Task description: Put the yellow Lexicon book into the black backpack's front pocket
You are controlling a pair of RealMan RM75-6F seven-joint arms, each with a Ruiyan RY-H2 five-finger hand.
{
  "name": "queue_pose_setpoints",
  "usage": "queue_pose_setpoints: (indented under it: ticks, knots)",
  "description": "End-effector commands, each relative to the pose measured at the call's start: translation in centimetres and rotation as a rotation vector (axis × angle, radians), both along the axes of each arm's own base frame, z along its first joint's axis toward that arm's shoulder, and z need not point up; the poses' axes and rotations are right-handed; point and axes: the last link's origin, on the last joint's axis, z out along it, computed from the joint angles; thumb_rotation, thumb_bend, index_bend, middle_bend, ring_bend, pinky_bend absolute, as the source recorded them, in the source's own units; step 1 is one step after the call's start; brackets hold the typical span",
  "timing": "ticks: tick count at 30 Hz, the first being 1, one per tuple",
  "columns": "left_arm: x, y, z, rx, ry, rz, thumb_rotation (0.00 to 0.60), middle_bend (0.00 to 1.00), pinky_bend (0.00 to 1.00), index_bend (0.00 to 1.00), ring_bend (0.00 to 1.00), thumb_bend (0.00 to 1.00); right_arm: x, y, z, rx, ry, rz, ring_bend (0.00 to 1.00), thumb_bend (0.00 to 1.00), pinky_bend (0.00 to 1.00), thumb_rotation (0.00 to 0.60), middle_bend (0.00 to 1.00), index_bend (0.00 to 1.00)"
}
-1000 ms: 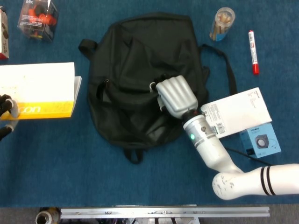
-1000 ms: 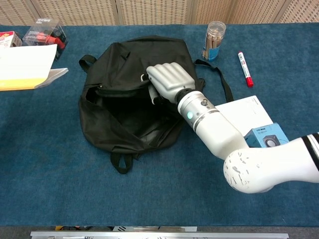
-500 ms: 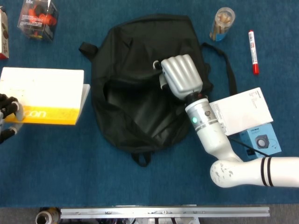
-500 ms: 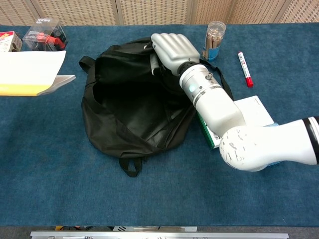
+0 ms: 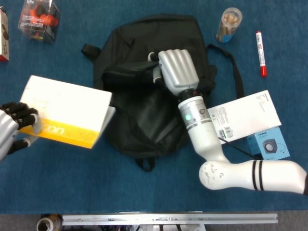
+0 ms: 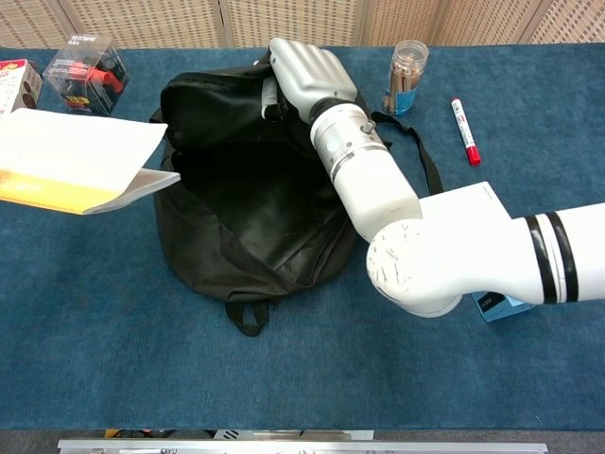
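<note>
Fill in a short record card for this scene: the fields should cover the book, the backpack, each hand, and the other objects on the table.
book: yellow Lexicon book, tilted, off the table, its corner near the pocket opening
backpack: black backpack, front pocket pulled open
left hand: left hand grips the book's outer edge
right hand: right hand holds up the pocket flap
other objects: red marker, clear jar, white box beside a blue box

The blue tabletop (image 5: 72,183) holds a black backpack (image 5: 144,125) under the right hand's fingers (image 5: 175,65); a red marker (image 5: 260,54), a jar (image 5: 229,23) and a white box (image 5: 245,115) lie beyond them.
</note>
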Motion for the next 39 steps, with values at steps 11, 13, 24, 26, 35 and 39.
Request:
queue_pose_setpoints:
  ticks: [11,13,24,26,35,39]
  knots:
    - [3.7,0.9,-2.8,-0.118,0.01,-0.133,0.6,0.66,0.69,0.69,0.57,0.28,2.5,0.8,0.3,0.012,-0.127,0.003,0.53,0.92,0.66,0.6,0.59,0.77]
    - [4.2,1.1,-3.3,-0.135,0.008,-0.148,0.6,0.66,0.69,0.69,0.57,0.28,2.6,0.8,0.4,0.013,-0.143,0.001,0.53,0.92,0.66,0.6,0.59,0.77]
    - [6.5,1.9,-5.7,-0.208,0.0,-0.218,0.6,0.66,0.69,0.69,0.57,0.28,3.0,0.6,0.5,0.009,-0.2,-0.009,0.53,0.92,0.66,0.6,0.58,0.77]
    - [6.7,1.9,-6.0,-0.216,-0.002,-0.224,0.6,0.66,0.69,0.69,0.57,0.28,3.1,0.5,0.5,0.007,-0.205,-0.011,0.53,0.92,0.66,0.6,0.58,0.77]
    - [8.3,2.2,-7.3,-0.263,-0.005,-0.263,0.6,0.66,0.69,0.68,0.56,0.28,3.9,0.1,-0.2,0.007,-0.23,-0.03,0.53,0.92,0.66,0.6,0.57,0.77]
    - [9.0,2.8,-8.4,-0.288,-0.013,-0.264,0.6,0.66,0.69,0.68,0.56,0.28,4.1,0.3,-0.5,0.012,-0.231,-0.024,0.53,0.92,0.66,0.6,0.57,0.77]
